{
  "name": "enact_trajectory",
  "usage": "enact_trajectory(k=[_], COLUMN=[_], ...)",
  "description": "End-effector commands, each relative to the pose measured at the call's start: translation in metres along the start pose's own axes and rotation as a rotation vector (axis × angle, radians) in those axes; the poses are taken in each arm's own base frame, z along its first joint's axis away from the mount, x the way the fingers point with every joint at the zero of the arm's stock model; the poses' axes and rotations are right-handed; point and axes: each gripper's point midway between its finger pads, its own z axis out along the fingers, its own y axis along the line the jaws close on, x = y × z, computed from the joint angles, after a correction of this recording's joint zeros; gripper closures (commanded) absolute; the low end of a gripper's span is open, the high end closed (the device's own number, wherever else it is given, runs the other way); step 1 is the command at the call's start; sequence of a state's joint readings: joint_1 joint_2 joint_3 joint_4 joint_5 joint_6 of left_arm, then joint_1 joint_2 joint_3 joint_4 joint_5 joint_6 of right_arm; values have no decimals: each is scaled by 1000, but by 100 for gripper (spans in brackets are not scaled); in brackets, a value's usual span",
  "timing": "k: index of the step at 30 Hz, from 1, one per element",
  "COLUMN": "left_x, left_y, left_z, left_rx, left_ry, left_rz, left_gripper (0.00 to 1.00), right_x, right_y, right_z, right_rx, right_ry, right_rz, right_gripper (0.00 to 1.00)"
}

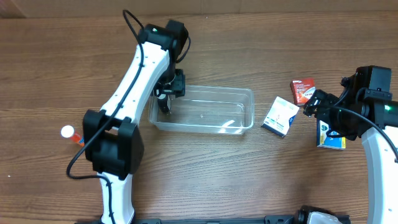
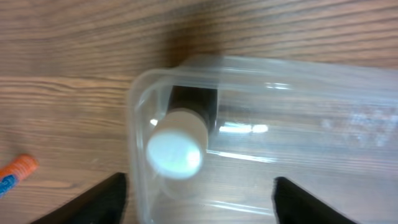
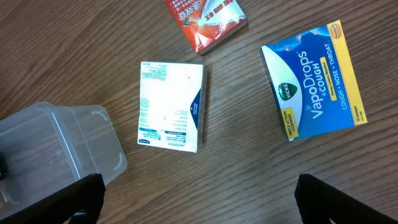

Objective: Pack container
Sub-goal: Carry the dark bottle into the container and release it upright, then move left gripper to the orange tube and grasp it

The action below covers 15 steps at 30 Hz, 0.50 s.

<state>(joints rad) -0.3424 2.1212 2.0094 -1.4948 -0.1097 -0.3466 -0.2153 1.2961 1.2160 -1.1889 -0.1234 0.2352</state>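
The clear plastic container (image 1: 242,115) lies at the table's middle. It also shows in the left wrist view (image 2: 298,124) and the right wrist view (image 3: 62,149). A dark bottle with a white cap (image 2: 176,149) sits inside its left end. My left gripper (image 1: 166,99) is open and empty over that end, its fingers wide either side of the bottle (image 2: 199,208). My right gripper (image 1: 314,102) is open and empty above bare table (image 3: 199,199), to the right of the container.
A white-and-blue box (image 1: 280,116) (image 3: 171,106) lies just right of the container. A red packet (image 1: 303,90) (image 3: 205,18) and a blue VapoDrops box (image 1: 329,135) (image 3: 314,81) lie further right. An orange tube with a white cap (image 1: 71,134) (image 2: 15,174) lies far left.
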Motion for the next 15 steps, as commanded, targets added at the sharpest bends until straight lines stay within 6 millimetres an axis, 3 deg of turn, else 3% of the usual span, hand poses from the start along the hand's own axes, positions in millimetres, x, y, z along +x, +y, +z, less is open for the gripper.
enact_trajectory(k=[1, 2, 5, 8, 11, 15], left_x=[7, 13, 40, 71, 99, 154], left_y=[29, 41, 92, 124, 132, 141], left_z=[-91, -103, -142, -162, -172, -161], left_rx=[72, 76, 82, 76, 80, 61], left_ry=[-203, -221, -290, -313, -349, -347], left_rz=[-27, -51, -166, -243, -256, -326], left_gripper=[8, 0, 0, 0, 0, 0], right_x=[-5, -5, -6, -6, -6, -6], right_y=[3, 3, 3, 3, 3, 3], right_z=[-6, -6, -6, -6, -6, -6], right_rx=[-10, -10, -11, -11, -11, -11], right_ry=[-26, -26, -30, -30, -30, -30], right_rz=[-6, -6, -6, -6, -6, -6], right_gripper=[0, 0, 0, 0, 0, 0])
